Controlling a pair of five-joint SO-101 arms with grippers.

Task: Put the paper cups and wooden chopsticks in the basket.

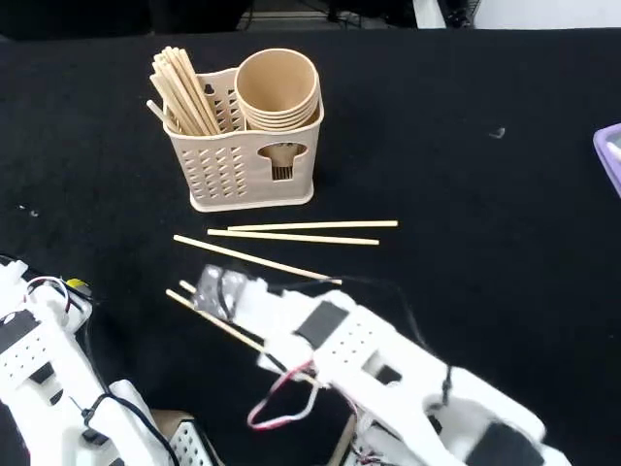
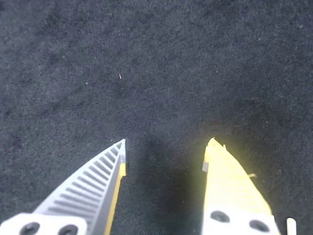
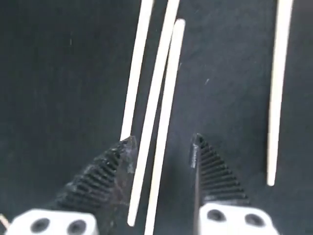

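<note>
Paper cups [image 1: 278,87] are sitting stacked in the right half of the basket [image 1: 243,170] in the high view. A chopstick bundle [image 1: 184,92] is standing in its left half, and loose chopsticks [image 1: 291,237] are lying on the bench [image 1: 466,194] nearer. In the left wrist view, the left pincer [image 2: 167,142] is hanging with fingers apart over bare bench. In the right wrist view, the right pincer [image 3: 162,138] is gaping, straddling two of the loose chopsticks.

Basket [image 1: 243,175]: beige, perforated, upright, toward 11 o'clock in the high view
Paper cups [image 1: 277,87]: tan nested stack, stood upright in its 3 o'clock compartment
Bundled chopsticks [image 1: 184,92]: pale wood, leaned in its 9 o'clock compartment
Loose chopsticks [image 1: 291,237]: lay flat at 6 o'clock of it, two nearly parallel, the others slanted
</note>
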